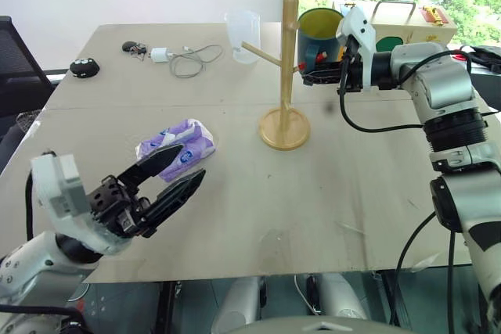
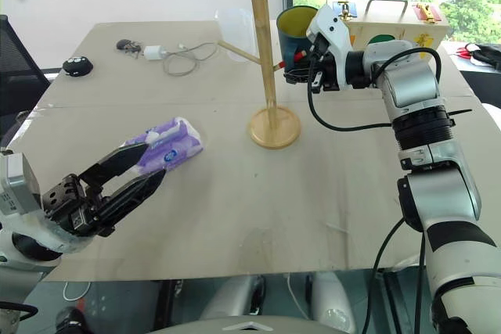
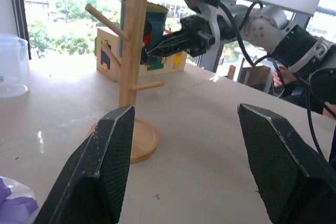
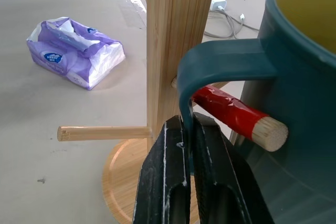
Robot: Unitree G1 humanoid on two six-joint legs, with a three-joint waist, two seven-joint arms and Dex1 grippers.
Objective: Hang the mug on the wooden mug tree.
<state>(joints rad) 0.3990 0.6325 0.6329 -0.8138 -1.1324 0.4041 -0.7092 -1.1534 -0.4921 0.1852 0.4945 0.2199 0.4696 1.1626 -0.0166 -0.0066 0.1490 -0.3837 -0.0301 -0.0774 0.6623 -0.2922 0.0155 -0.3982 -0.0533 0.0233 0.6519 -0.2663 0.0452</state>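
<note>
Right gripper: jaws clamped on the lower part of the mug's loop handle. Mug is held upright against the wooden mug tree, up beside the pole; a red-wrapped peg passes through the handle loop (mug not released). Left gripper: jaws spread apart, holding nothing, raised over the near desk. Purple tissue pack lies just beyond it.
</note>
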